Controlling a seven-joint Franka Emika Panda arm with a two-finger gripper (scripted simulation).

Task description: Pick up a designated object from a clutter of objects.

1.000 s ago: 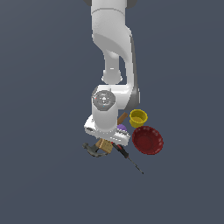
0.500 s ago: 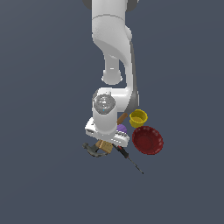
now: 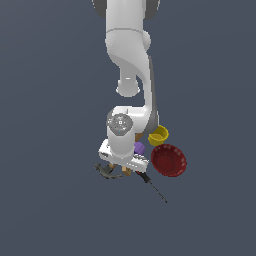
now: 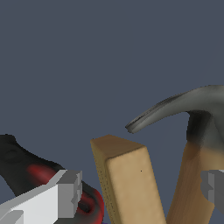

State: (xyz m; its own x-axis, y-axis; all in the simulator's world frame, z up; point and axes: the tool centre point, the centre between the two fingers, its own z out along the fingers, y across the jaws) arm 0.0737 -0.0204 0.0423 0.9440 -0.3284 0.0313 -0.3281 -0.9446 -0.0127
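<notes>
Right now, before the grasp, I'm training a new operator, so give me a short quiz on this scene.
1. True or false: in the wrist view, the tan block stands between the open jaws.
2. What lies right beside the block? A) hammer B) spoon C) bottle
3. Fill in: in the exterior view, the cup at the upper edge of the dark red bowl is coloured ___.
Key: 1 true; 2 A; 3 yellow.

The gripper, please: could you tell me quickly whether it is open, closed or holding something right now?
Gripper: open, holding nothing; its fingers stand apart on either side of the tan block, not touching it.
</notes>
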